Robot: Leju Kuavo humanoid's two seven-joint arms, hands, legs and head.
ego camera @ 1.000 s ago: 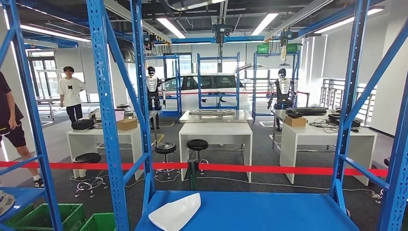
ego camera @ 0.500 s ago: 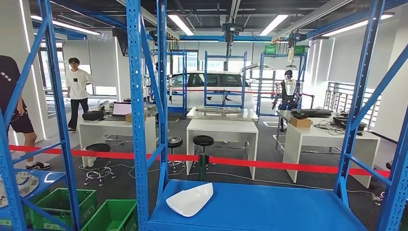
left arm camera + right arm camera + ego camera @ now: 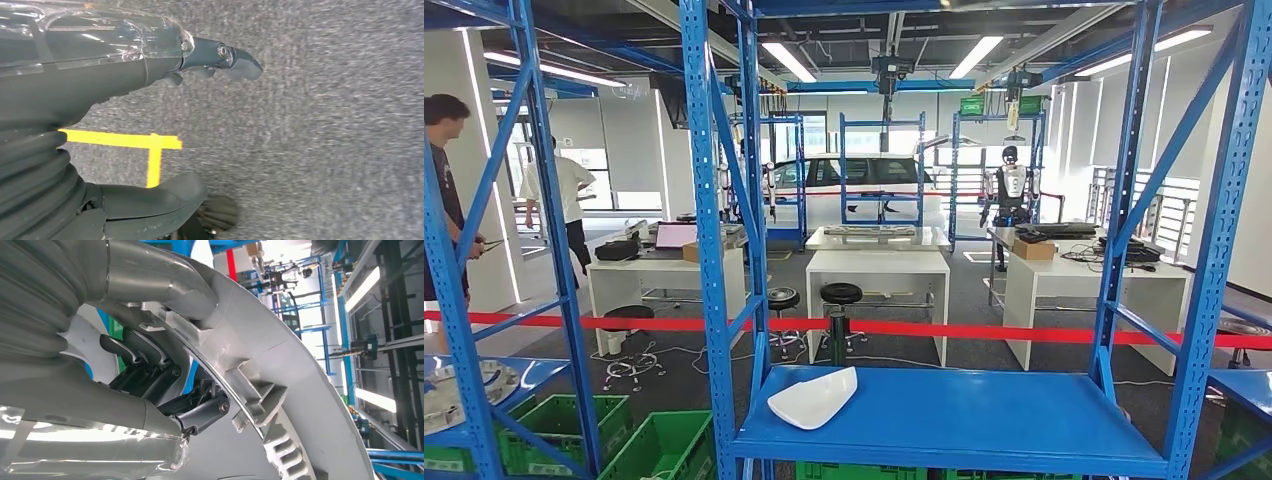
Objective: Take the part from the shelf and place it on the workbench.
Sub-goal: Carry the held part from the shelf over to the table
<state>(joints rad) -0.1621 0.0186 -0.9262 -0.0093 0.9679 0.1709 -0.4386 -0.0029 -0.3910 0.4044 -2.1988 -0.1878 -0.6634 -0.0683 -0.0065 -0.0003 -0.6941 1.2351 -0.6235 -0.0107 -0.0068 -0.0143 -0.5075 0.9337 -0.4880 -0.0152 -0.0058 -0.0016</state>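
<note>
On blue shelf (image 3: 984, 420), white part (image 3: 813, 398) nearer centre; camera moved.

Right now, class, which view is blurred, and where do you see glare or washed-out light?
Left wrist view: the grey carpet is smeared by motion blur, and the left hand has glare on its clear cover. Right wrist view: the ceiling light strips wash out behind the grey ribbed part. Head view: sharp; the ceiling lights glare.

Robotics workshop: blue racks (image 3: 709, 250), workbenches (image 3: 877, 265).
</note>
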